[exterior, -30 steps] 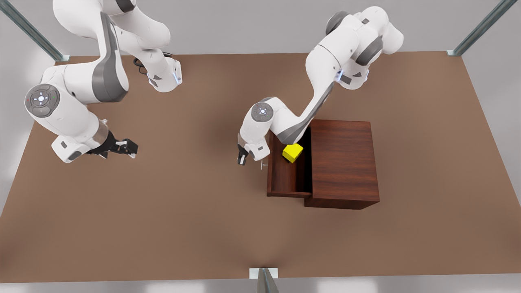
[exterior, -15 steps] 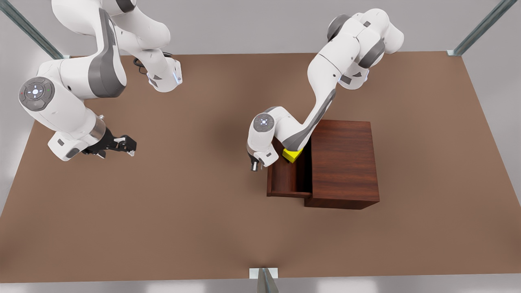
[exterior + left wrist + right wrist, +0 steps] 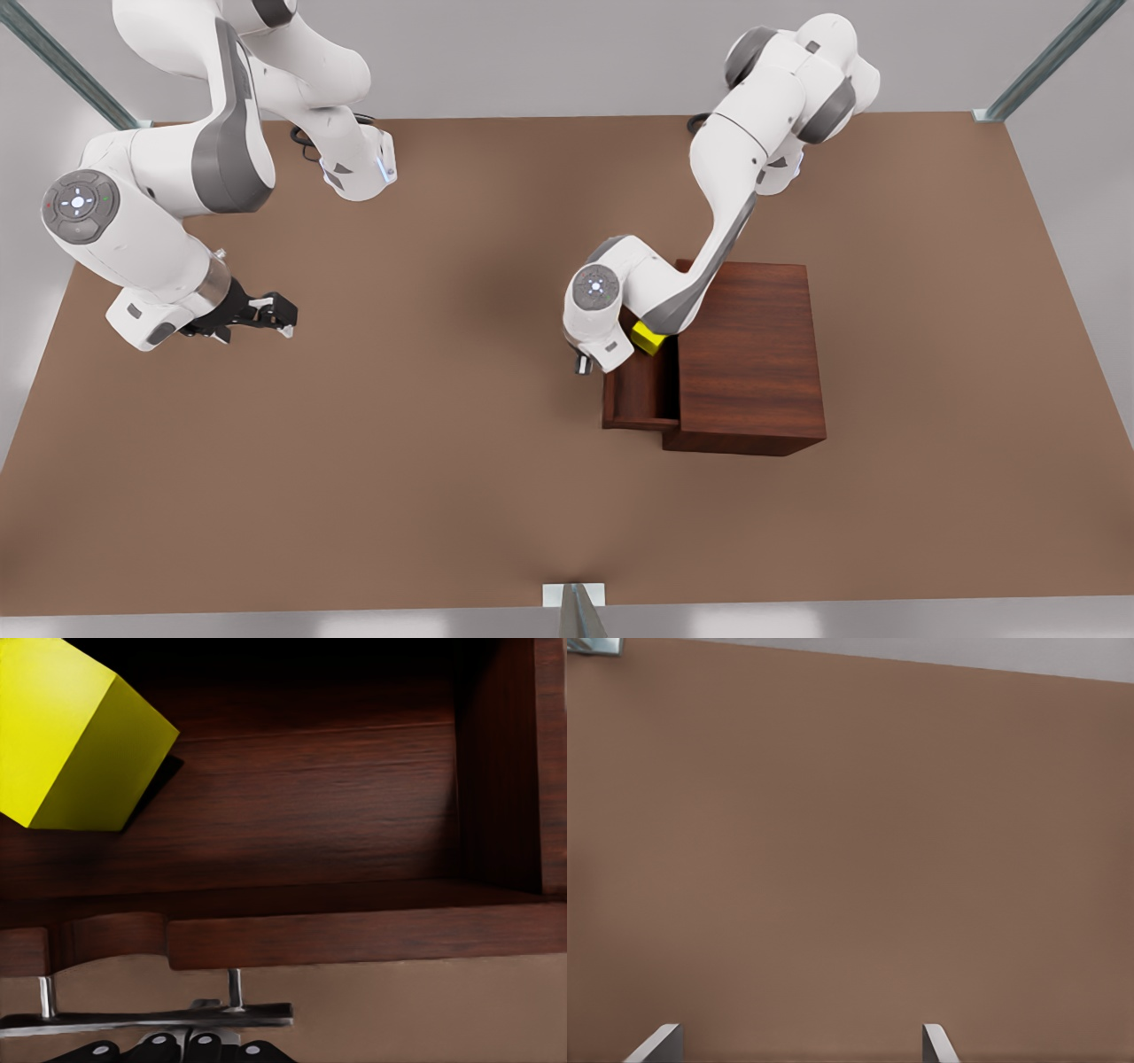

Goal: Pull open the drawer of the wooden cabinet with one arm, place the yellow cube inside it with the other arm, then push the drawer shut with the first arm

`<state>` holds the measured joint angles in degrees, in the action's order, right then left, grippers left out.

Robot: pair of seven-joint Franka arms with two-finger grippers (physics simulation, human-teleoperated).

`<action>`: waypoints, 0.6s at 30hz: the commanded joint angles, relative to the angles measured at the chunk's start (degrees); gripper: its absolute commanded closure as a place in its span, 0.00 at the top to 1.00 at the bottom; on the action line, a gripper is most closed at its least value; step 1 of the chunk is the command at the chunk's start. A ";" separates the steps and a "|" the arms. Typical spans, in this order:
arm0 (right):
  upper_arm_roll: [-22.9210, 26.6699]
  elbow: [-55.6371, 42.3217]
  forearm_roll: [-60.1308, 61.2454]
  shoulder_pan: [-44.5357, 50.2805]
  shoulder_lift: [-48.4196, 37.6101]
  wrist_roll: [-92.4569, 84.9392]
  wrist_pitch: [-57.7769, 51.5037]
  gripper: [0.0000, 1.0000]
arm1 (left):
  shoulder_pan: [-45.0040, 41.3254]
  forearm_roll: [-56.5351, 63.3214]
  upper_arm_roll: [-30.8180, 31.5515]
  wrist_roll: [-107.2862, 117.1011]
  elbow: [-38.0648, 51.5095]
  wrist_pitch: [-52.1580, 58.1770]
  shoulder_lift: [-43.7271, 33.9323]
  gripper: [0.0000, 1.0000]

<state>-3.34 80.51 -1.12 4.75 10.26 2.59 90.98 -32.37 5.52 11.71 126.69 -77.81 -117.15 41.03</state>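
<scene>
The wooden cabinet [image 3: 749, 354] sits on the brown table [image 3: 399, 461] toward four o'clock from the table's centre in the front view, and its drawer [image 3: 640, 390] juts out part-way from the side at nine o'clock, still open by a wide margin. The yellow cube [image 3: 648, 338] lies inside the drawer at its twelve-o'clock end, tilted on an edge and half hidden under the arm above it; in the left wrist view the yellow cube [image 3: 75, 735] leans against the drawer's floor [image 3: 310, 806], set back from the front panel [image 3: 354, 939]. The left gripper [image 3: 585, 361] hangs just outside the drawer front at the cabinet's nine o'clock side, and in the left wrist view the left gripper [image 3: 173, 1051] presses against the silver bar handle [image 3: 151, 1019], its dark fingertips [image 3: 204, 1047] drawn together with no gap and nothing held between them. The right gripper [image 3: 270, 317] waits well apart from the cabinet, near the table's nine-o'clock edge in the front view, above bare table; the right wrist view shows its two fingertips [image 3: 660, 1043] spread wide apart with nothing between them.
</scene>
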 commanded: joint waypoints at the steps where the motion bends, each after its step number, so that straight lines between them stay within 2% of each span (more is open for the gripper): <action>1: 0.00 -0.09 0.06 -0.01 -0.06 -1.10 -0.19 1.00 | 0.90 -0.86 0.06 -10.24 0.03 3.42 -0.25 0.21; 18: 0.00 0.00 0.06 -0.09 -0.06 -1.54 -0.19 1.00 | 5.30 -2.44 -0.11 -17.71 0.03 11.95 -1.13 0.21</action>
<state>-3.34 80.53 -1.09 4.71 10.26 1.69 90.84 -27.35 3.17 11.60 117.39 -77.81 -107.76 39.99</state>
